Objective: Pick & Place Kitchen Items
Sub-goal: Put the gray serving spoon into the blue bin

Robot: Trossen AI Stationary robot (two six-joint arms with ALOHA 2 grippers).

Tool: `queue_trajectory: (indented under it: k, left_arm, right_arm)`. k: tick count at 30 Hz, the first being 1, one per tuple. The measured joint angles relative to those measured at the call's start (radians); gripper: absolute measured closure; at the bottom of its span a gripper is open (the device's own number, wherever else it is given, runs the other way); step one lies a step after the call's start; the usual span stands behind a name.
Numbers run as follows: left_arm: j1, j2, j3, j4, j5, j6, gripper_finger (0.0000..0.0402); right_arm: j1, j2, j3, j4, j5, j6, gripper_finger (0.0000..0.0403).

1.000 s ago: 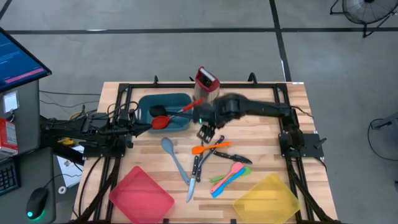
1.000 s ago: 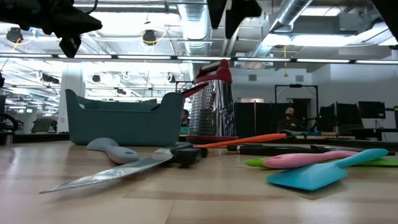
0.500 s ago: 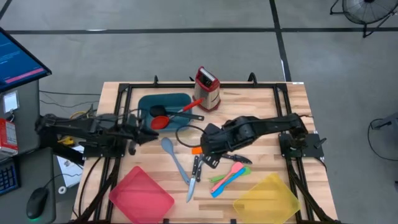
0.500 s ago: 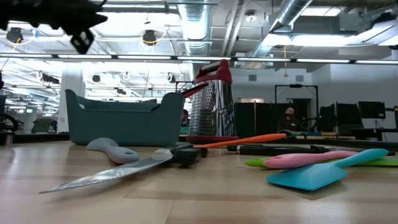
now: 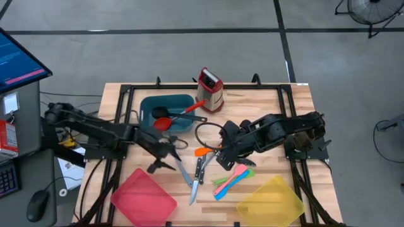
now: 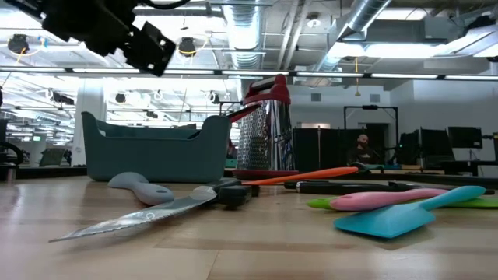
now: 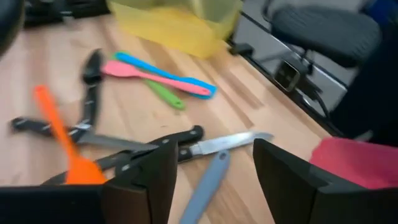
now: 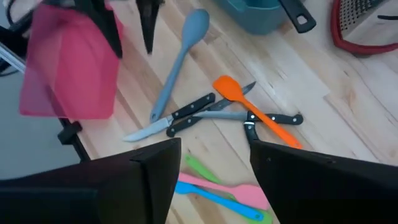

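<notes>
Both claws hang empty with fingers apart: left claw (image 5: 163, 156) beside the grey-blue spoon (image 5: 178, 162), right claw (image 5: 222, 153) above crossed knives (image 5: 203, 165). Descending onto the overlapping knives risks scattering them.

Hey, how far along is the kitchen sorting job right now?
Done: the black ladle and red spoon rest in the teal tray. In hand: nothing; both the left tool and right tool hover open. Left: the grey-blue spoon, knives and plastic utensils on the table.

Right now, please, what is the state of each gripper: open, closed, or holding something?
Left gripper: jaws open, holding nothing, above the grey-blue spoon.
Right gripper: jaws open, holding nothing, over the knives.
</notes>
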Motion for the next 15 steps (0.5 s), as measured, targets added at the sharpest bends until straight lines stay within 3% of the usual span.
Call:
queue_trajectory:
  k: [8,15]
  left_arm:
    - [-0.037,0.18,0.025,0.093,0.092,0.241,0.0203]
    - [-0.071,0.366,0.025,0.347,0.093,0.246,0.0202]
  right_arm:
    - [0.006,-0.001,0.0,0.0,-0.001,-0.005,0.0203]
    - [0.034,0.002,0.0,0.0,-0.003,0.008,0.0207]
